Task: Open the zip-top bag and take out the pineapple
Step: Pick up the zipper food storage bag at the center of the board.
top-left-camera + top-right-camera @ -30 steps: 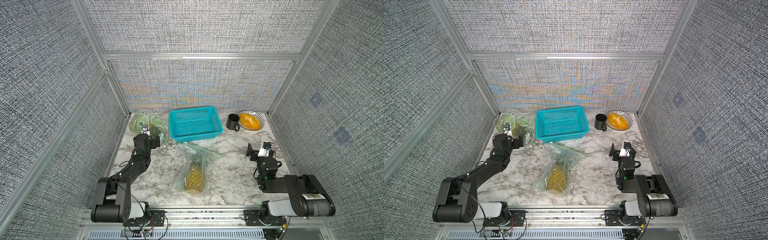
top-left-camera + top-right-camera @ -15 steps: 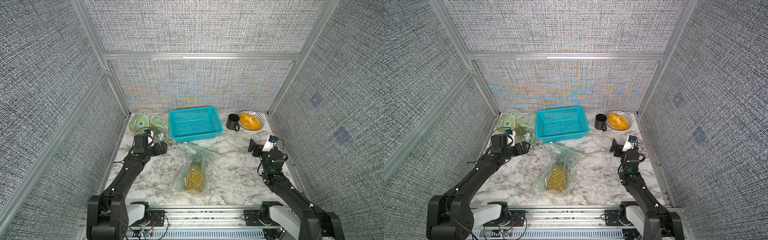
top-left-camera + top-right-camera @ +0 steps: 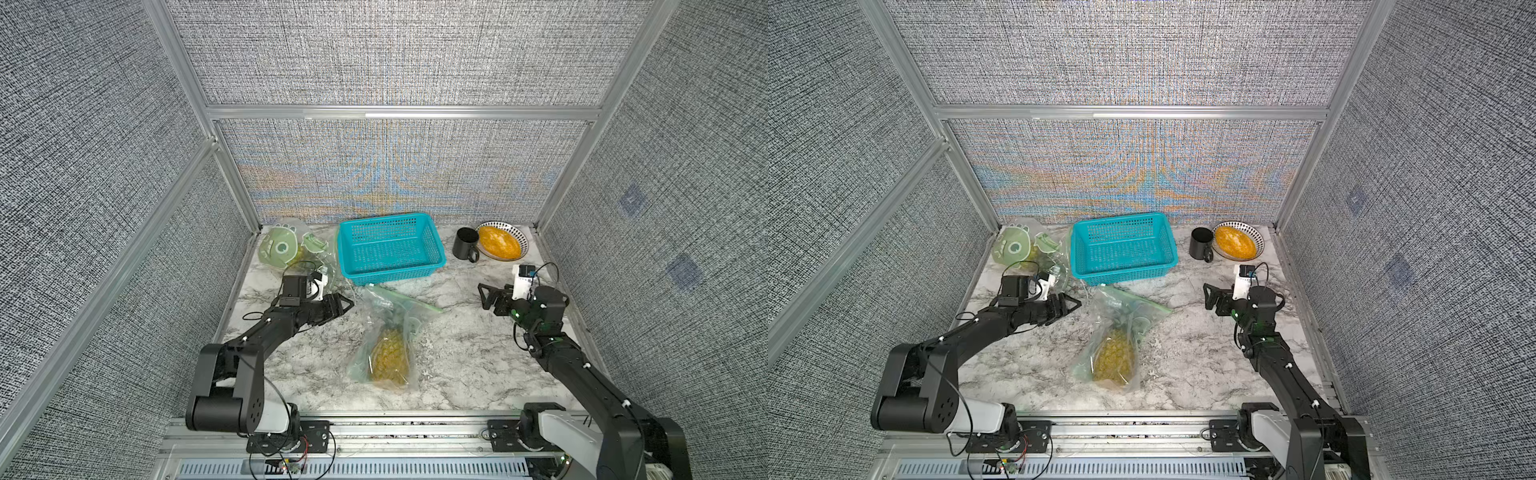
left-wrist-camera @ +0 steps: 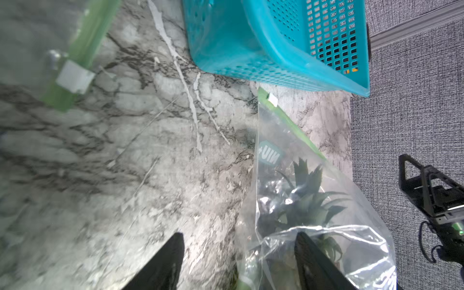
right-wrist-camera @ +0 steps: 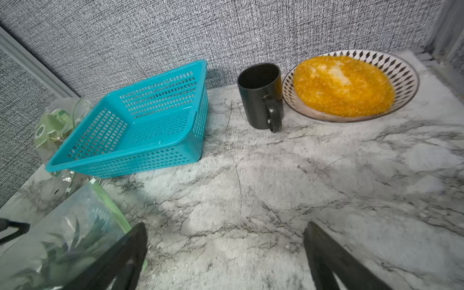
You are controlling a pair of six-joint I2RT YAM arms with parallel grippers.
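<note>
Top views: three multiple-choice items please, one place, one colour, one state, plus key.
1. Where does the black mug stand?
A) between the basket and the plate
B) inside the basket
C) stacked on the plate

2. What colour is the basket?
A) red
B) teal
C) white

3. The pineapple is:
A) loose on the plate
B) in the basket
C) inside the zip-top bag

Key: A, the mug stands between them along the back wall in both top views; B, its mesh is teal; C, the fruit shows through the clear plastic.
</note>
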